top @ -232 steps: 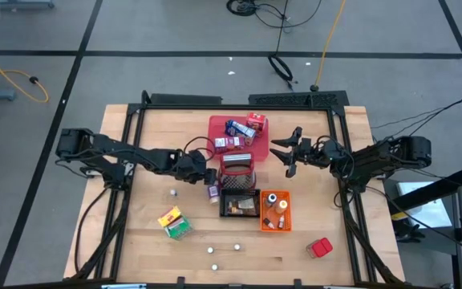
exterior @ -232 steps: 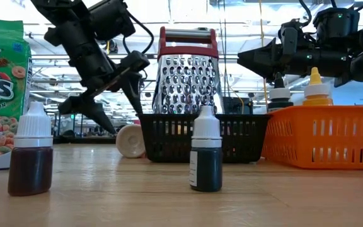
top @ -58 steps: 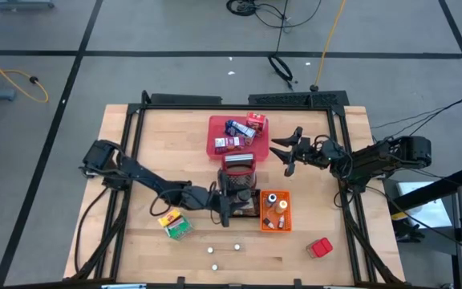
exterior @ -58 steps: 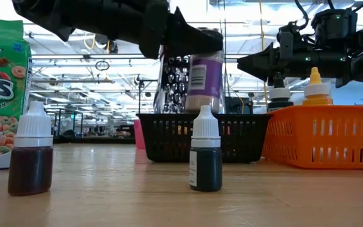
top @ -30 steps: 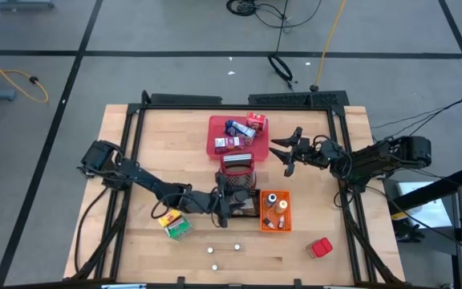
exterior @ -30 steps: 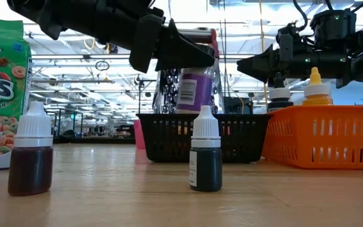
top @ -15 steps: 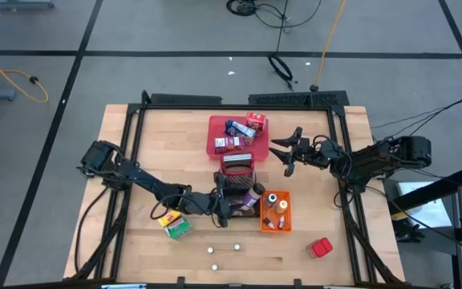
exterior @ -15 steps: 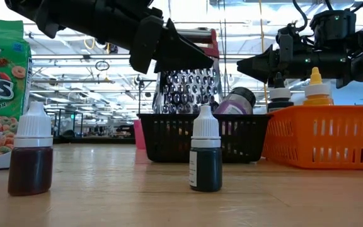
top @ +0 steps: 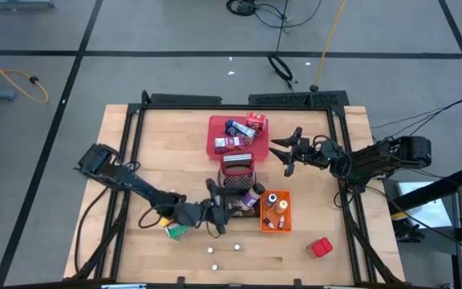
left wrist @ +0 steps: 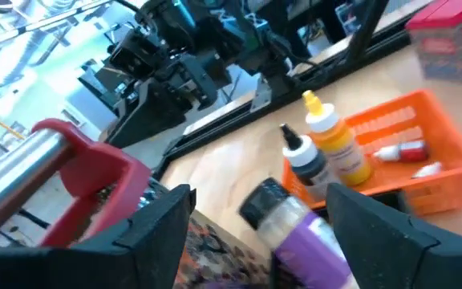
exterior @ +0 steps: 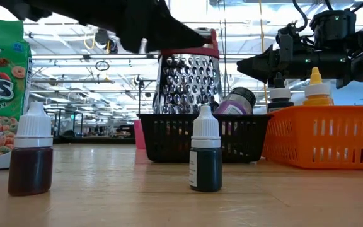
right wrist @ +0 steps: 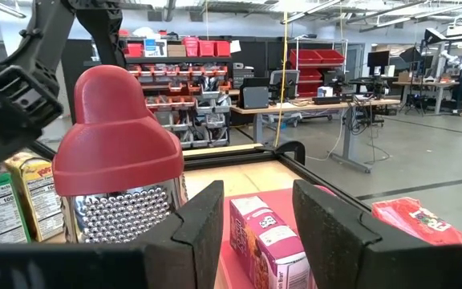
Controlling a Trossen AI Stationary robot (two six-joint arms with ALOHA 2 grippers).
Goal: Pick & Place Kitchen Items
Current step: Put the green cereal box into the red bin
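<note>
Both arms: dark, jointed links, black cabling along them. Left arm [top: 139, 189] slim, with a boxy black base. Right arm [top: 375, 159] bulkier at the shoulder, loose black cables trailing off. Fingers [right wrist: 331, 229] matte black, blocky, angular.

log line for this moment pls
left end effector: open, by black wire basket | purple bottle: lying in basket | right end effector: idle, open

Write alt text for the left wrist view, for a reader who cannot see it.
The left claw stands open over a purple jar with a black cap lying in the black wire basket. Behind it, an orange bin holds a yellow squeeze bottle and a black-capped bottle; the grater's red handle is alongside.
</note>
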